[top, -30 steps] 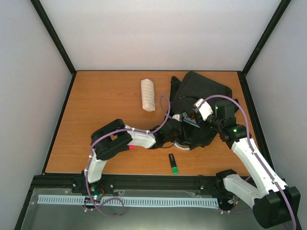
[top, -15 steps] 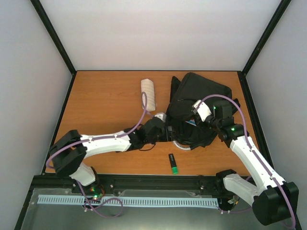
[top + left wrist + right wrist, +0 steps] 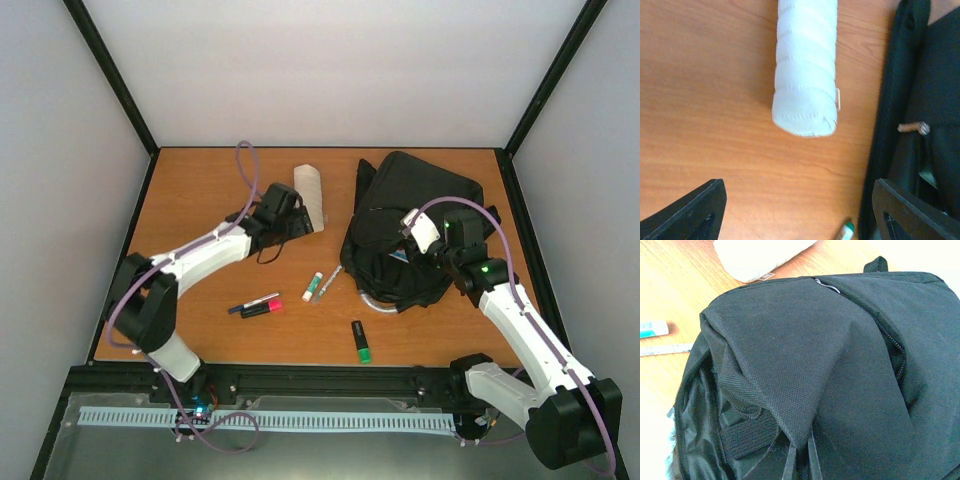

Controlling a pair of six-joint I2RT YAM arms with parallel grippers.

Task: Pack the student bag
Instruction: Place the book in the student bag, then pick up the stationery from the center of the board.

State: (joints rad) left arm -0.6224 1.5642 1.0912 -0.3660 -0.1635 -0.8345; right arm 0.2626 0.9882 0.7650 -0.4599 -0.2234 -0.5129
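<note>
Right gripper [image 3: 801, 460] closed, seemingly pinching flap of bag [image 3: 415, 195]; bag at 2 o'clock on table [image 3: 200, 200], mouth gaping. Left gripper [image 3: 800, 205] wide open, empty, pouch [image 3: 805, 75] at its 12 o'clock. Pens [image 3: 255, 305] loose near table centre.

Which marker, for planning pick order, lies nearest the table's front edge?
The black marker with the green end, lying alone; the pink-tipped marker and white marker sit farther back.

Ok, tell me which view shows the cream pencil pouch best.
The left wrist view: the pencil pouch is close, stitching clear, though cropped. Top external shows it small; right wrist catches only one end beyond the student bag.
</note>
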